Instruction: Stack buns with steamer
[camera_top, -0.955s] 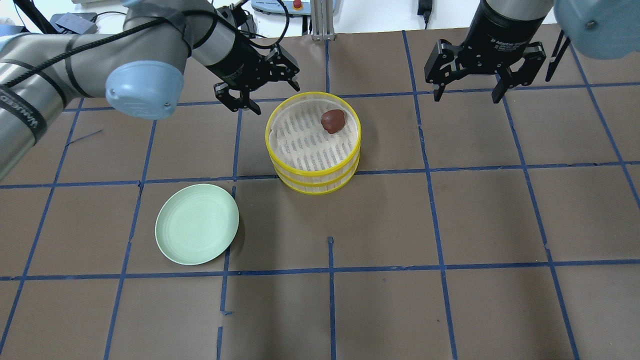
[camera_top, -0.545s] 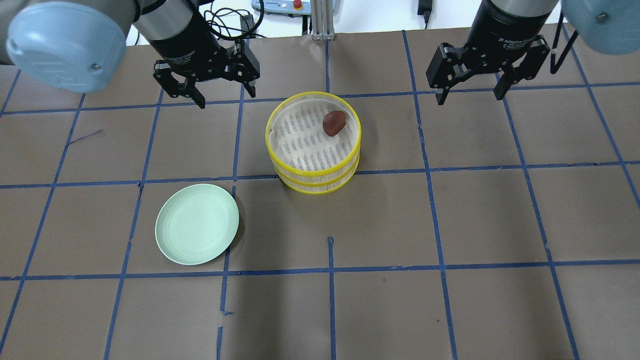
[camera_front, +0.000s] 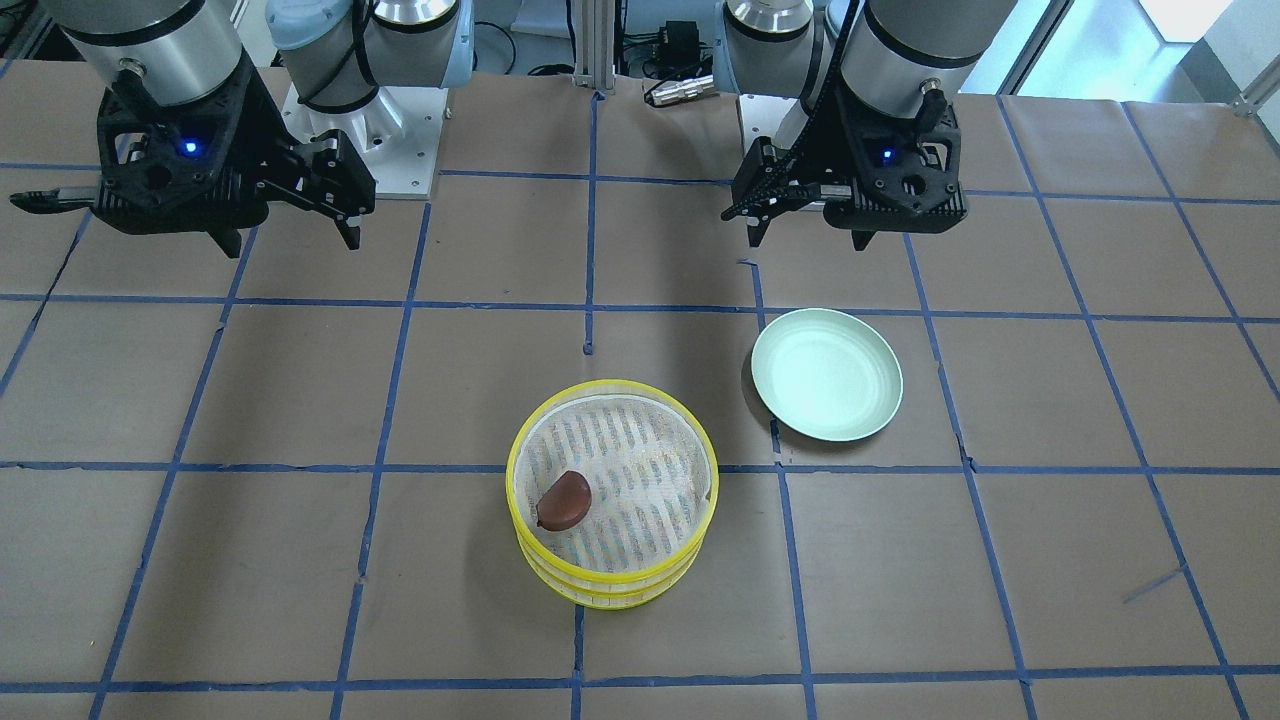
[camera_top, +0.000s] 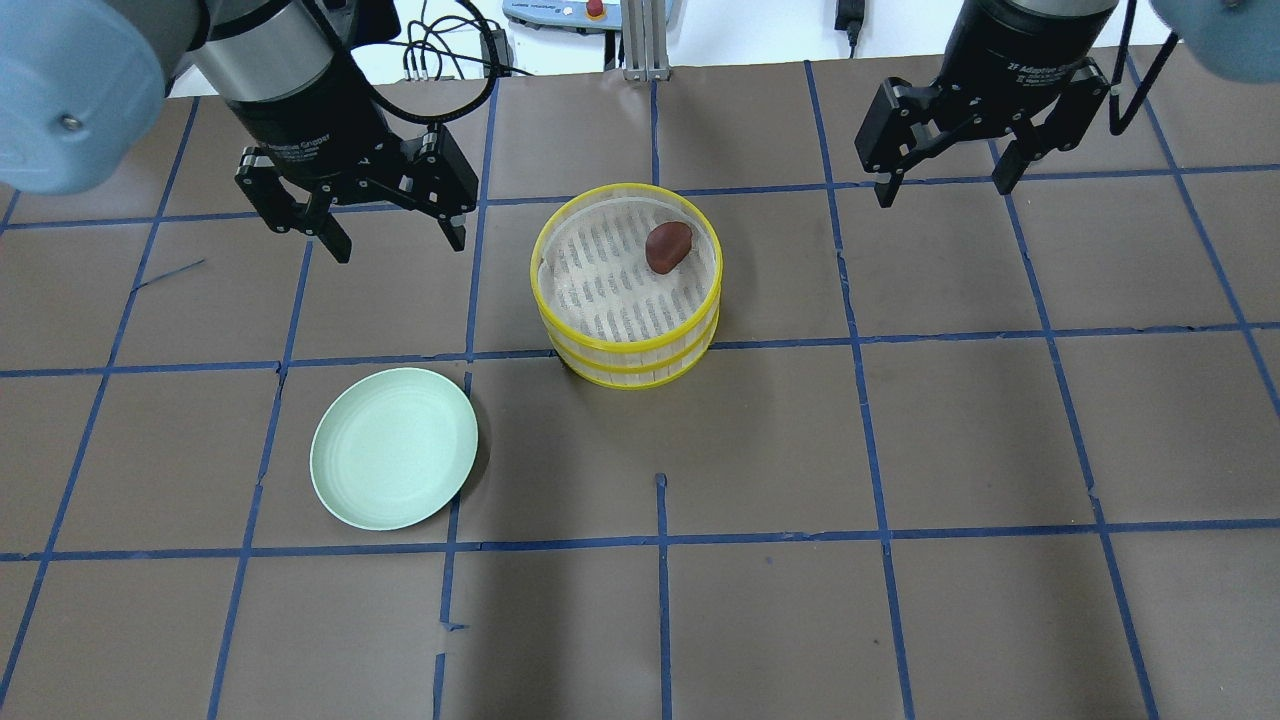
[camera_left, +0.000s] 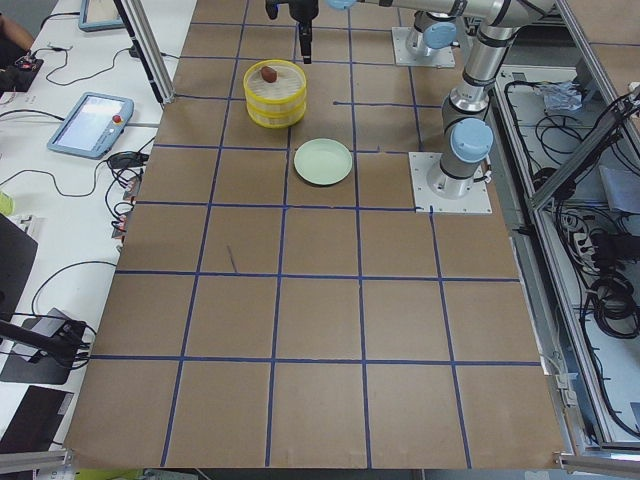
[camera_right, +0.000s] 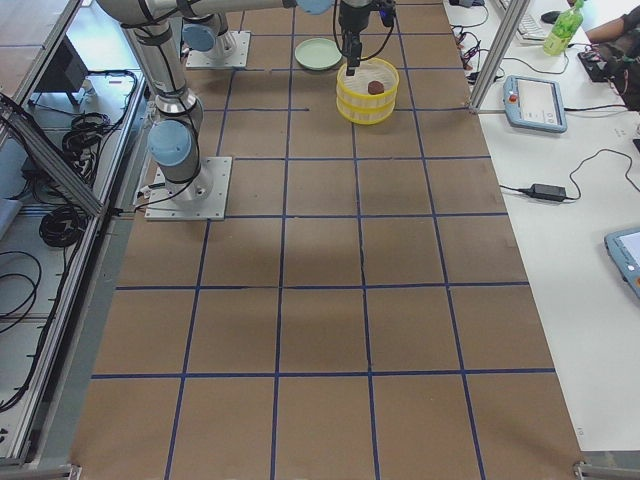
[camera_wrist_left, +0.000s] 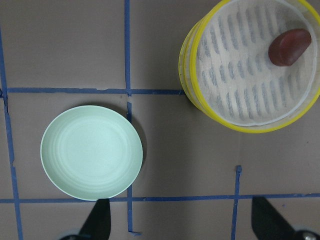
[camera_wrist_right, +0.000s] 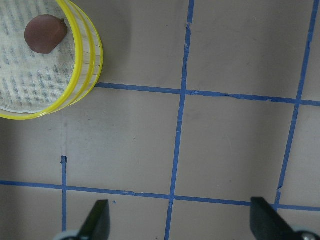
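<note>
A yellow-rimmed steamer (camera_top: 628, 340) of stacked trays stands mid-table. One reddish-brown half-round bun (camera_top: 668, 246) lies in its top tray, near the far right rim; it also shows in the front view (camera_front: 565, 500) and both wrist views (camera_wrist_left: 289, 47) (camera_wrist_right: 45, 33). The white bun shows in no view. My left gripper (camera_top: 398, 245) is open and empty, above the table left of the steamer. My right gripper (camera_top: 943, 192) is open and empty, to the steamer's right and farther back.
A pale green plate (camera_top: 394, 447) lies bare, near-left of the steamer. Blue tape lines grid the brown table. Cables and a pendant (camera_top: 560, 10) lie past the far edge. The arm bases (camera_front: 360, 120) stand at the robot's side.
My left arm has swung from the steamer's far-left rim out to the left and a little nearer, gripper still open. The right gripper has barely moved. The bun and steamer are still.
</note>
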